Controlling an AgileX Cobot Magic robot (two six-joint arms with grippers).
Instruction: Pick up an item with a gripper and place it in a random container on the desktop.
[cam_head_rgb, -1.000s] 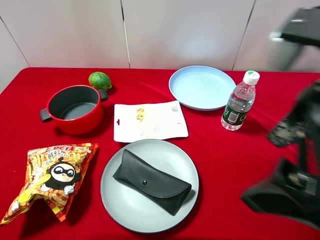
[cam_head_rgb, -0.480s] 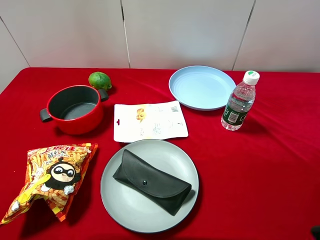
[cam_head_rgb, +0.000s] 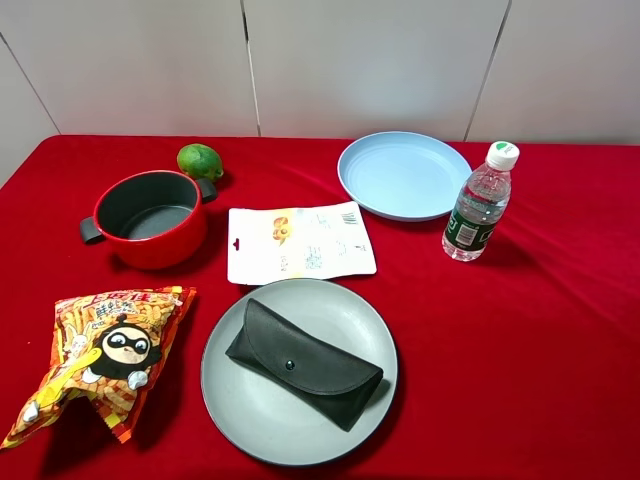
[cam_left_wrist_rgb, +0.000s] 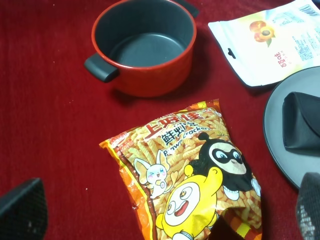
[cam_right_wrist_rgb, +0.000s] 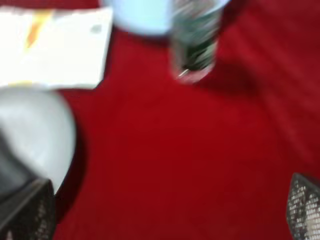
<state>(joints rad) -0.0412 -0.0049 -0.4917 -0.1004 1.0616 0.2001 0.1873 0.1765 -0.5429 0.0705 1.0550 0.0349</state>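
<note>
Exterior high view shows a table under a red cloth, with neither arm in the frame. At lower centre the glasses case lies flat and slanted on the grey plate, its flap closed and its small snap button facing up. Just above the plate a white snack pouch lies flat; the two look close to touching at the plate's upper rim. At upper right of centre sits a light blue plate, and just to its right a water bottle stands upright with a white cap. On the left a red pot with a grey inside stands open, a green fruit just behind it, and a bag of crackers lies at lower left, well apart from the grey plate. The left wrist view looks down on the crackers, with the pot beyond and the case's end on the plate at the right edge; the left pincer has its fingertips far apart at the two lower corners. The right wrist view is blurred, yet the right pincer also stands wide apart over bare red cloth, gripping nothing, with the bottle and the grey plate ahead.
</note>
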